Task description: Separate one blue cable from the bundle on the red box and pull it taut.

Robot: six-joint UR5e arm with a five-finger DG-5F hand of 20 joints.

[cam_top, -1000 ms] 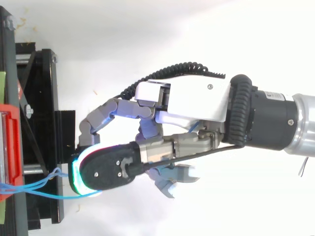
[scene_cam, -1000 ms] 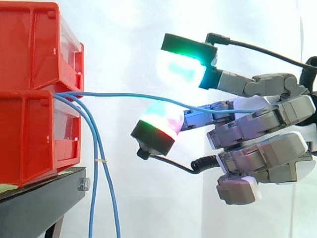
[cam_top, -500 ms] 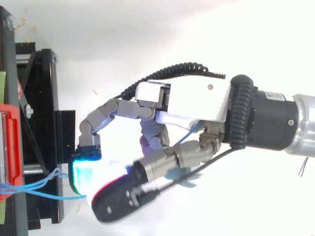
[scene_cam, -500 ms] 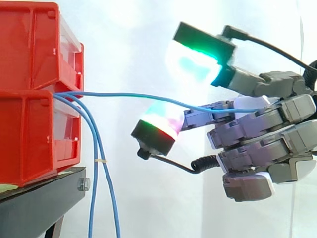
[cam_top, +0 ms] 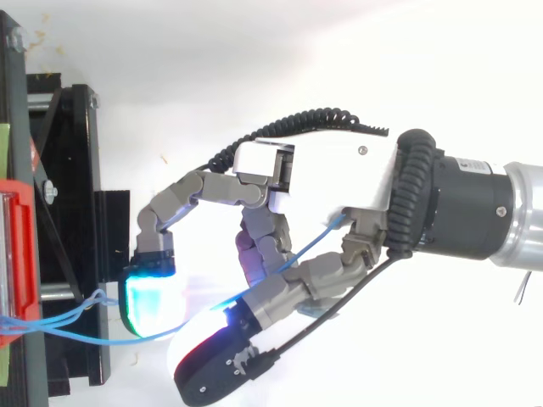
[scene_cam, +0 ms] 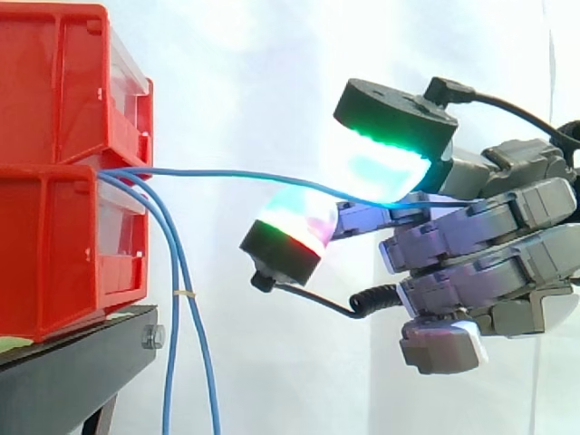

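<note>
Stretching almost level, one cable (scene_cam: 227, 173) ran from the box (scene_cam: 54, 245) into the robot hand (cam_top: 322, 174), whose curled fingers (scene_cam: 471, 240) closed round it, pads (scene_cam: 290, 231) apart. So light a hold might let it slip under a harder pull and fall among the hanging cables (scene_cam: 170, 362).

Two red bins (scene_cam: 54, 172) stand stacked, facing one hand (scene_cam: 489, 258). Three blue cables (scene_cam: 208, 171): one reaches the hand, two hang apart from it.
</note>
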